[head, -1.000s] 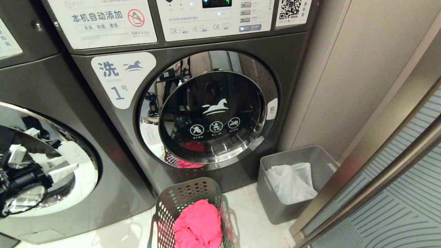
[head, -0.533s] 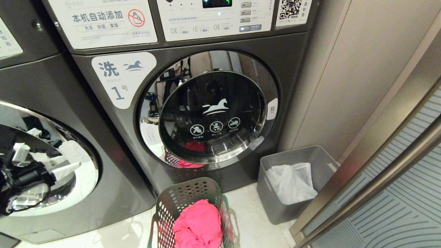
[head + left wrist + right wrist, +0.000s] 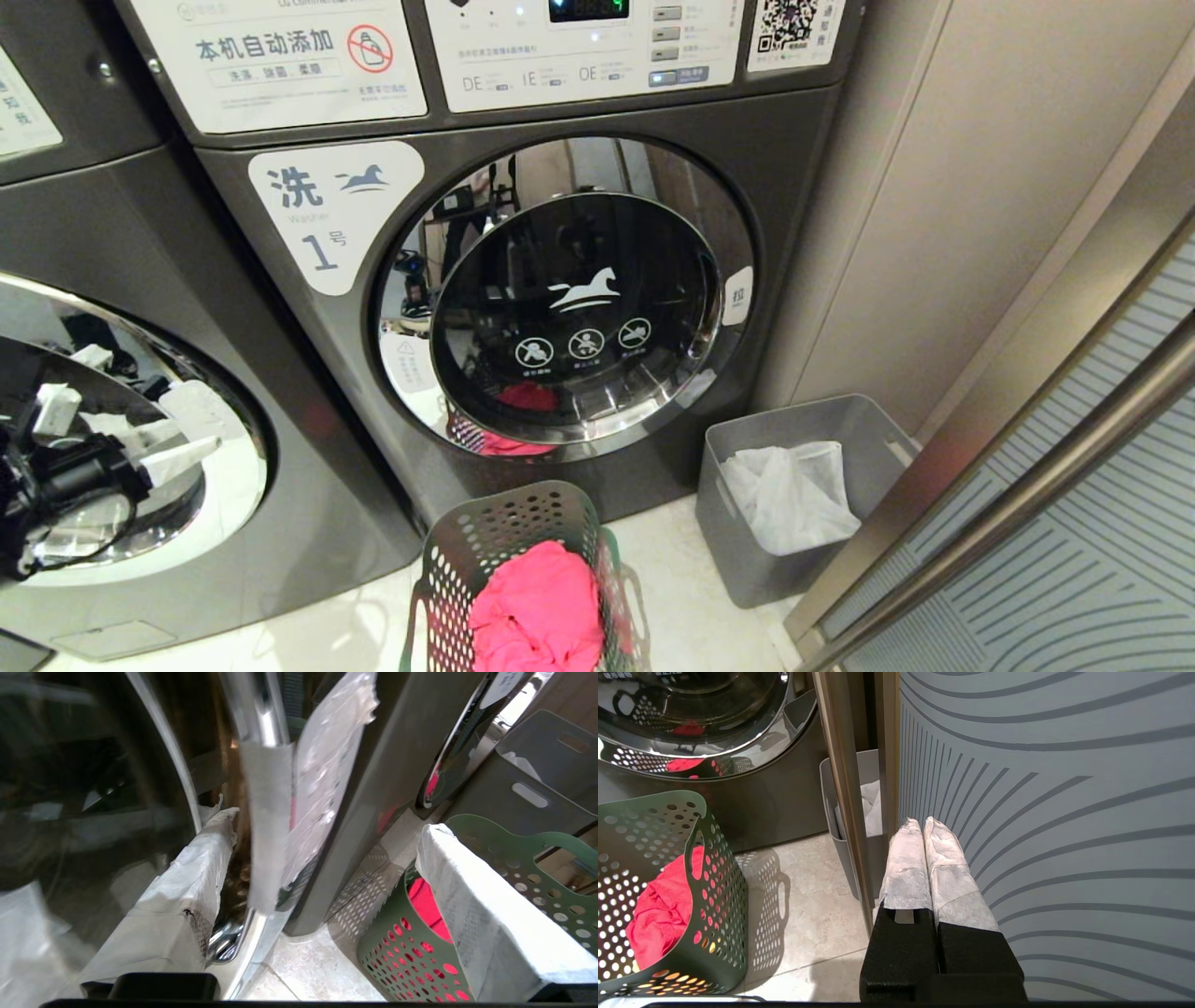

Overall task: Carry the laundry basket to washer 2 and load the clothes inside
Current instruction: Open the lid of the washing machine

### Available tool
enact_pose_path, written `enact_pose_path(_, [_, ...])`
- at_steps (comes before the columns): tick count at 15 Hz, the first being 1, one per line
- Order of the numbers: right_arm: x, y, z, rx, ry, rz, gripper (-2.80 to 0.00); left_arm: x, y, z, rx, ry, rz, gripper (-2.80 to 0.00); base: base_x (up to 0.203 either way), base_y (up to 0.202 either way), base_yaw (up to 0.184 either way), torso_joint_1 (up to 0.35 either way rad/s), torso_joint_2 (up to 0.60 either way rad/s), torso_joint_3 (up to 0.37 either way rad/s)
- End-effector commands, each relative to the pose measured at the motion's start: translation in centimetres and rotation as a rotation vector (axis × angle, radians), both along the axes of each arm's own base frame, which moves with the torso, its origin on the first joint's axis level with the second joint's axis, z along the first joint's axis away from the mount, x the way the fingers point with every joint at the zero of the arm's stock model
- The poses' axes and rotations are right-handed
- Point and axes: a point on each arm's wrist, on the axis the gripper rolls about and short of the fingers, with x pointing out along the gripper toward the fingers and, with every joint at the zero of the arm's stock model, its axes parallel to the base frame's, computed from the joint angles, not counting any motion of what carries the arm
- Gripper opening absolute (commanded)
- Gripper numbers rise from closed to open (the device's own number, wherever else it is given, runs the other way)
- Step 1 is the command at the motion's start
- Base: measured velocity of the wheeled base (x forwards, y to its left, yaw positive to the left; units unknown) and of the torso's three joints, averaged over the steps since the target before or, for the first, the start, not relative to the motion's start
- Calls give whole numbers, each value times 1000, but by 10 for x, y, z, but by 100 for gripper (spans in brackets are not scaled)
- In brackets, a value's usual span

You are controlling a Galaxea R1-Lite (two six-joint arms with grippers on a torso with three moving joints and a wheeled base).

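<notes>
The green perforated laundry basket stands on the floor in front of the washer marked 1, with pink clothes inside. The same basket shows in both wrist views. The washer on the left shows no number. My left gripper is open at that washer's door. Its white-wrapped fingers straddle the door's chrome rim and a grey taped strip, and nothing is held. My right gripper is shut and empty, low beside a striped panel.
A grey bin holding white cloth sits on the floor between washer 1 and the wall. A striped glass panel with a metal bar closes in the right side. Pale floor tiles lie between basket and bin.
</notes>
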Motion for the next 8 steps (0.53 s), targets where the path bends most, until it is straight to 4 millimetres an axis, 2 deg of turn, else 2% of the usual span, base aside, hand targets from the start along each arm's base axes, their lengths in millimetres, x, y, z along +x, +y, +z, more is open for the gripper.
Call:
enact_pose_path(1, [0,0,0,0,0,0,-280,-3,1,3,3,-7,-6,0,0,0,0,0,0,0])
enact_pose_path(8, [0,0,0,0,0,0,-280,-16,10,2,-13,-2,-29,0,0,0,0,0,0,0])
